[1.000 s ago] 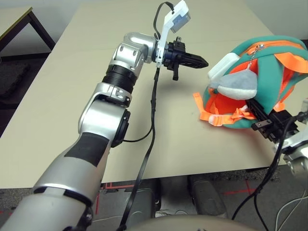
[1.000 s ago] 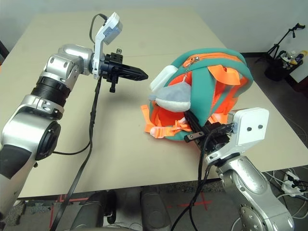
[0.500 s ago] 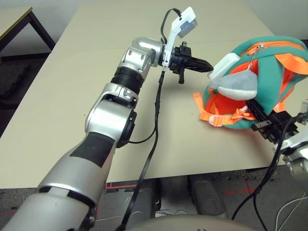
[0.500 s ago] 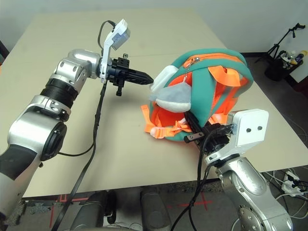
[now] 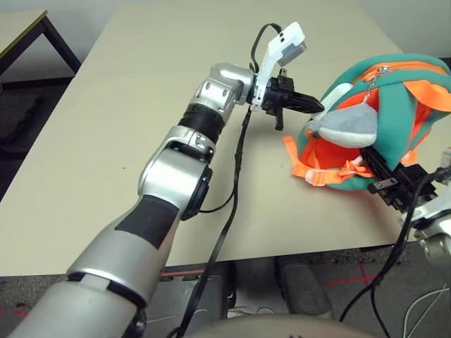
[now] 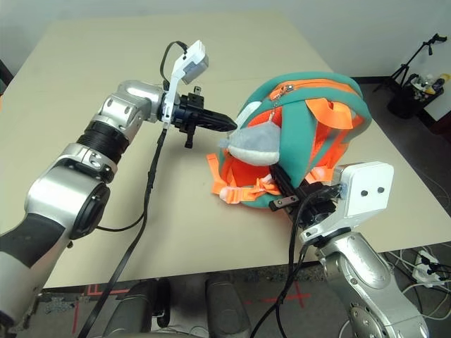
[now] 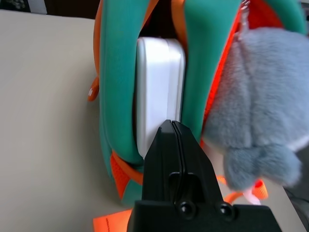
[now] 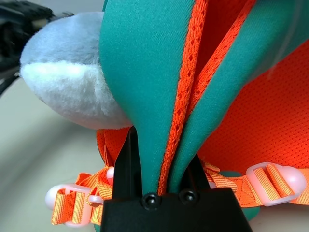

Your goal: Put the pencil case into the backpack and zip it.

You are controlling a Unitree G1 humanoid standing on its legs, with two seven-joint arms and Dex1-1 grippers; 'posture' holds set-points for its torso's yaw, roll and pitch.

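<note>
Here the counter (image 5: 106, 127) carries the backpack (image 6: 331, 141), which stands near its right edge with its opening turned toward the left arm. The backpack is soft fabric: it will likely sag, fold and slide when pushed, so it needs holding while anything goes in or the zip is drawn. The right pincer (image 8: 161, 179) provides that hold, its two fingers clamped on a teal and orange flap of the backpack near the straps.

The case (image 7: 159, 92) sits upright in the opening, between two teal walls, part of it protruding past them. It looks rigid, smooth and light. Its rounded corners and slick shell would probably slip from a pinch on the faces; pressing on the exposed narrow edge is the safer contact, and a hard shell should take that push without damage.

The left pincer (image 7: 174, 133) has its fingers pressed together, holding nothing, with the tip right at the case's exposed edge; contact cannot be confirmed.

The grey plush charm (image 5: 345, 125) hangs beside the opening, soft and liable to snag the zip.
</note>
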